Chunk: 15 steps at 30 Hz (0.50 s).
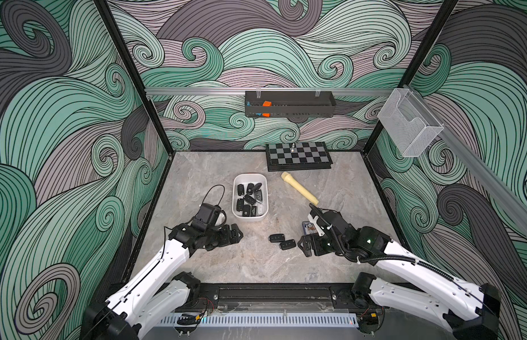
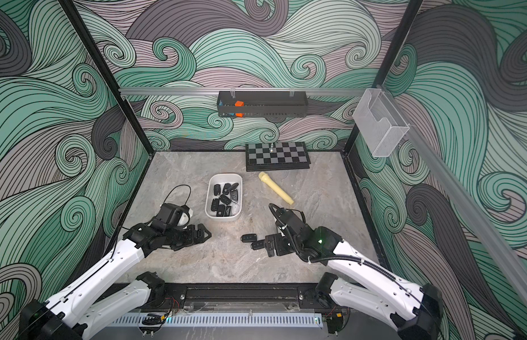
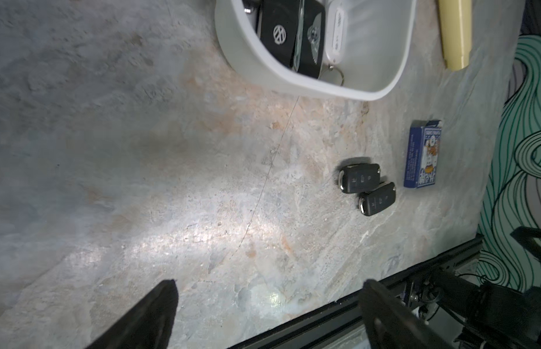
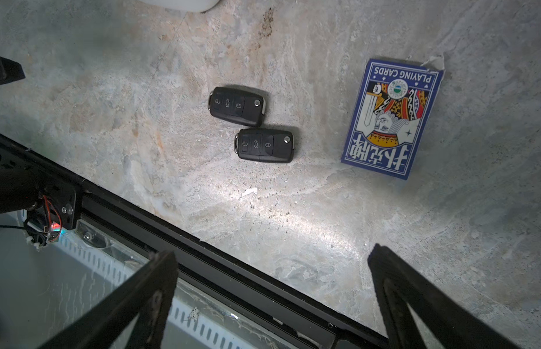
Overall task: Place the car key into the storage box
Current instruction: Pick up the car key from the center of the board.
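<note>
Car key, black flip fob, three buttons

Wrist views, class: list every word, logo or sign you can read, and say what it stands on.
"PLAYING CARDS": blue card box.
"扑克牌": same box.
"VW" roundel: black key in the storage box.
Padlock and car icons: loose car keys.
Print on the white fob: too blurred to read.
</note>
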Each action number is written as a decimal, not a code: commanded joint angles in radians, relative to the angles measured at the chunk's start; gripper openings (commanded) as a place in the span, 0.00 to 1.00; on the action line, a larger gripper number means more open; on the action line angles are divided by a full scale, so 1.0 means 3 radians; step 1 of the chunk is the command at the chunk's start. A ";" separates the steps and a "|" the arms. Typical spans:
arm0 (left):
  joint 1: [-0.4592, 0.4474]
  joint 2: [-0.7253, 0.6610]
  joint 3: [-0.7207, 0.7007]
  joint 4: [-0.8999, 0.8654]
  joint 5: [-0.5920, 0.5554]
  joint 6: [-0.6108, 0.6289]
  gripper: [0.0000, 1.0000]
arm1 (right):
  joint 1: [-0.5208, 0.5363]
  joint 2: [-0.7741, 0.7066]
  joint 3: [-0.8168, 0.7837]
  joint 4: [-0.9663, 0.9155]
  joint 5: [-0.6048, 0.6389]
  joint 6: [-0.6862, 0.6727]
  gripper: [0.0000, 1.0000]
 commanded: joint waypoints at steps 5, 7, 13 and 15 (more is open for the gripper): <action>-0.0776 0.0348 0.0018 0.0037 -0.0620 -0.0301 0.93 | 0.0000 -0.0183 -0.0142 0.0019 -0.0165 0.0043 0.99; -0.0972 0.0512 0.0076 0.0078 -0.0773 -0.0325 0.93 | -0.0008 -0.0232 -0.0160 0.0016 -0.0160 0.0038 0.99; -0.1370 0.1094 0.0317 0.0344 -0.1032 -0.0229 0.94 | -0.0040 -0.0340 -0.0202 0.0018 -0.0171 0.0027 0.99; -0.1471 0.1323 0.0456 0.0372 -0.1155 -0.0176 0.93 | -0.0055 -0.0363 -0.0204 0.0019 -0.0180 0.0027 0.99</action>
